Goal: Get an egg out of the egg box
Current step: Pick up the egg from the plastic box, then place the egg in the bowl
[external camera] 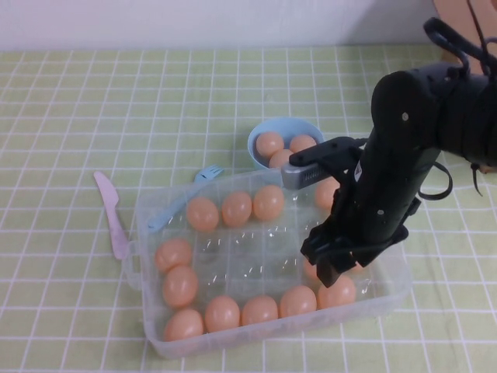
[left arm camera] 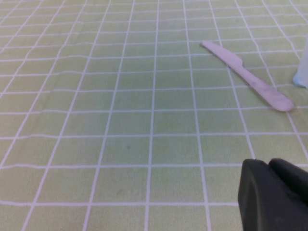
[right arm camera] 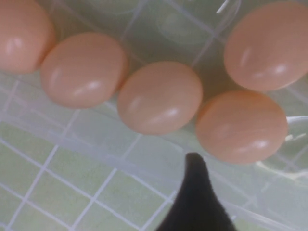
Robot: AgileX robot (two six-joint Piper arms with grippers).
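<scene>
The clear plastic egg box [external camera: 388, 299] lies at the table's middle front with its handle [external camera: 130, 268] on the left. It holds several brown eggs [external camera: 237, 207] along its far, left and near rows. My right gripper [external camera: 339, 264] is open and low inside the box's right end, over the eggs there. In the right wrist view one dark finger [right arm camera: 195, 192] shows just off an egg [right arm camera: 241, 126] in the near row, with nothing held. My left gripper [left arm camera: 272, 166] is shut and empty above bare cloth, left of the box and outside the high view.
A light-blue bowl [external camera: 260, 132] with three eggs stands just behind the box. A blue fork [external camera: 182, 198] leans at the box's far left corner. A pink knife [external camera: 112, 217] lies left of the box and also shows in the left wrist view [left arm camera: 245, 74].
</scene>
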